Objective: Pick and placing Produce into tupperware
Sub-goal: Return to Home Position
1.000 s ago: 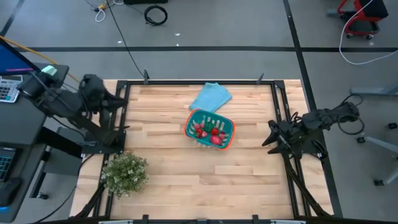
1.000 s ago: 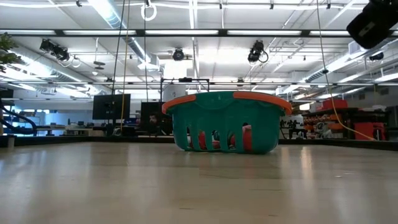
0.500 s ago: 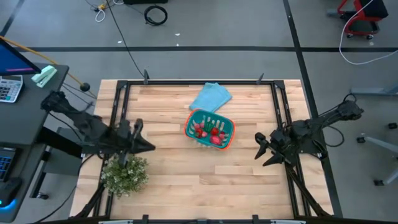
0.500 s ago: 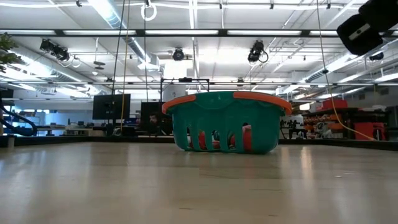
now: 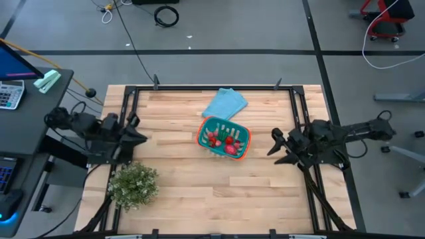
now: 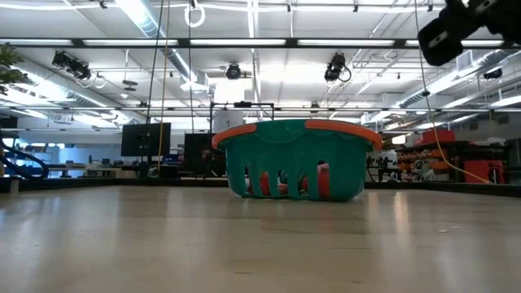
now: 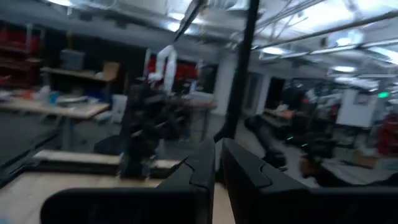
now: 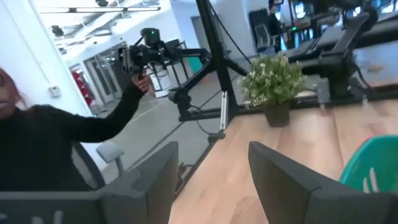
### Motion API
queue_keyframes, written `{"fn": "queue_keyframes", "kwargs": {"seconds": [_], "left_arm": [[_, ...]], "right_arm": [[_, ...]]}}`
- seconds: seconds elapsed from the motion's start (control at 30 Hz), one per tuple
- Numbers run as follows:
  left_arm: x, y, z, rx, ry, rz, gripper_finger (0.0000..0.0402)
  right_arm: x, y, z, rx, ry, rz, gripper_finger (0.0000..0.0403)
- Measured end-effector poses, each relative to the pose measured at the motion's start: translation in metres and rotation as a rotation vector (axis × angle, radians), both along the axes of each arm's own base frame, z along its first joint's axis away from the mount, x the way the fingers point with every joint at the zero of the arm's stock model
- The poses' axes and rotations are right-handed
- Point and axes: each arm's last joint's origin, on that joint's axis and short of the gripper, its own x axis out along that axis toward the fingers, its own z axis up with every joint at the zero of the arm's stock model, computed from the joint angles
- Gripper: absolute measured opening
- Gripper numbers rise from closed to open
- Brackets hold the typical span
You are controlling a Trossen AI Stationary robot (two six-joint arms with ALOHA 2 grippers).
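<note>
Fig. – progress: Produce [image 5: 226,141] lay inside the tupperware [image 5: 201,135], none seen outside it; I judged only homing left | left gripper [image 5: 139,135] well left of the tupperware, fingers pressed together; right gripper [image 5: 272,144] right of it, fingers spread | low view alone showed red pieces through the basket wall; right wrist view alone showed a person [image 8: 56,143].

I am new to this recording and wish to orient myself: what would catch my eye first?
The teal tupperware with its orange rim stands near the table's middle, holding red Produce. Behind it lies a light-blue cloth, and a potted plant stands at the near-left edge. The left gripper and right gripper hang at the table's sides.
</note>
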Motion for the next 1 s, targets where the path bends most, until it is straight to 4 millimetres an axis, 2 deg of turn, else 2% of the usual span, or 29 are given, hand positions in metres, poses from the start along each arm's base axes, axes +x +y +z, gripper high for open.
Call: {"fn": "queue_keyframes", "kwargs": {"seconds": [0.17,0.33,0.53,0.8,1.0], "left_arm": [[-0.005,0.001,-0.002,-0.005,0.012,-0.033,0.0031],[0.009,-0.005,-0.007,-0.010,0.089,-0.040,0.0024],[0.022,-0.011,-0.007,0.070,0.076,-0.023,0.0028],[0.013,-0.006,-0.005,0.030,0.059,-0.030,0.0039],[0.004,-0.003,-0.004,0.016,0.046,-0.031,0.0031]], "right_arm": [[0.001,-0.012,0.001,0.037,0.017,-0.005,0.0204],[0.006,-0.011,-0.007,0.007,-0.030,-0.026,0.0204],[0.008,-0.009,-0.022,-0.025,-0.052,-0.008,0.0204],[0.007,-0.009,-0.031,-0.028,-0.030,-0.007,0.0204],[0.000,-0.008,-0.024,-0.049,-0.111,0.037,0.0204]]}}
